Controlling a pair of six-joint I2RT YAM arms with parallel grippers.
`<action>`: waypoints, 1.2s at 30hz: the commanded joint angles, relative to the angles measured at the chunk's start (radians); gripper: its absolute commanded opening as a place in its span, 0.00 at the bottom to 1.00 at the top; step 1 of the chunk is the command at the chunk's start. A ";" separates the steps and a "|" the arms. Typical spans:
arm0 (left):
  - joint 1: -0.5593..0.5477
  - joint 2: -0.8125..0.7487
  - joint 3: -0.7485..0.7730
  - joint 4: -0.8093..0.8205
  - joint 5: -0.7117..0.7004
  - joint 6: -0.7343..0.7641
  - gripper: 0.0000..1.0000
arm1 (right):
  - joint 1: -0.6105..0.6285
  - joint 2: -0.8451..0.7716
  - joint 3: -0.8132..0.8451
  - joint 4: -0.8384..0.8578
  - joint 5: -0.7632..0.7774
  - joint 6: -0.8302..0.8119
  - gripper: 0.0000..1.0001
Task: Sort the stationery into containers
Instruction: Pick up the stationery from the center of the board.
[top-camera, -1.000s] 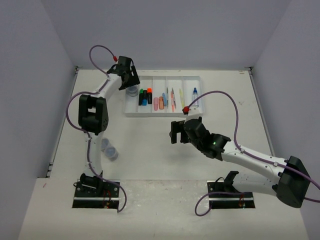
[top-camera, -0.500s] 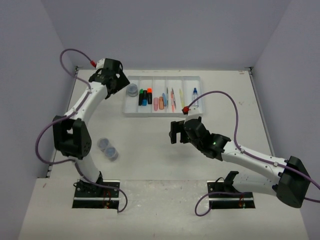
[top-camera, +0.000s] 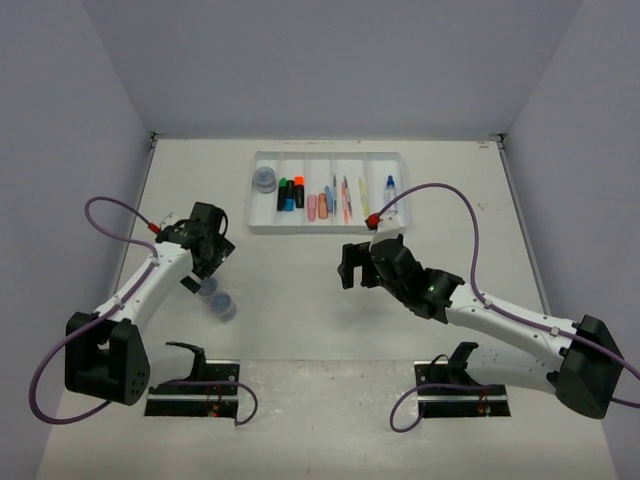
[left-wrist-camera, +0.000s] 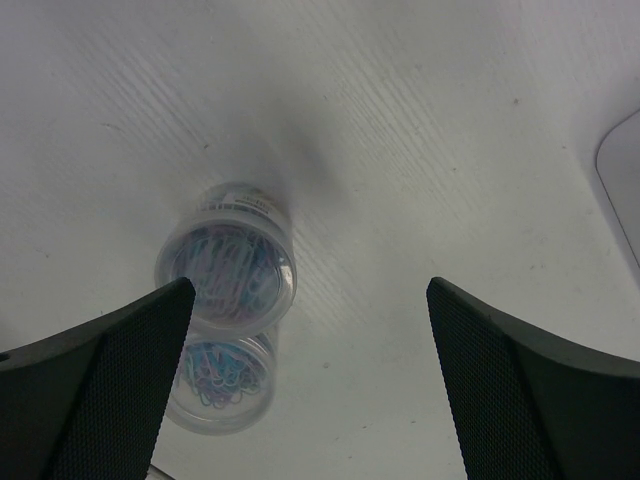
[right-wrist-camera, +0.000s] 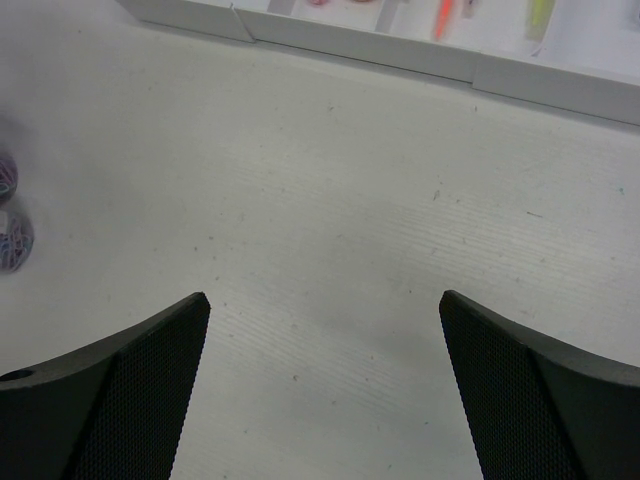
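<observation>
Tray (top-camera: 300, 228) part-filled; two tubs (left-wrist-camera: 228, 265) on table (top-camera: 300, 310).
Left gripper (left-wrist-camera: 310, 285): wide apart above tubs. Right gripper (right-wrist-camera: 322, 297): wide apart, empty.

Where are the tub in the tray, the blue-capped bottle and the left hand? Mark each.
tub in the tray (top-camera: 264, 179), top view, its round top.
blue-capped bottle (top-camera: 390, 192), top view, its body.
left hand (left-wrist-camera: 308, 290), left wrist view, midway between the fingertips.
</observation>
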 joint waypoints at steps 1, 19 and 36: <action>0.010 0.017 0.015 0.009 0.004 -0.031 1.00 | -0.001 -0.019 -0.006 0.037 -0.005 -0.004 0.99; 0.016 -0.038 -0.051 -0.032 -0.048 -0.054 1.00 | -0.001 0.013 -0.001 0.047 -0.010 -0.004 0.99; 0.016 0.063 -0.112 0.075 -0.045 -0.014 0.80 | 0.000 0.063 0.014 0.047 -0.018 -0.007 0.99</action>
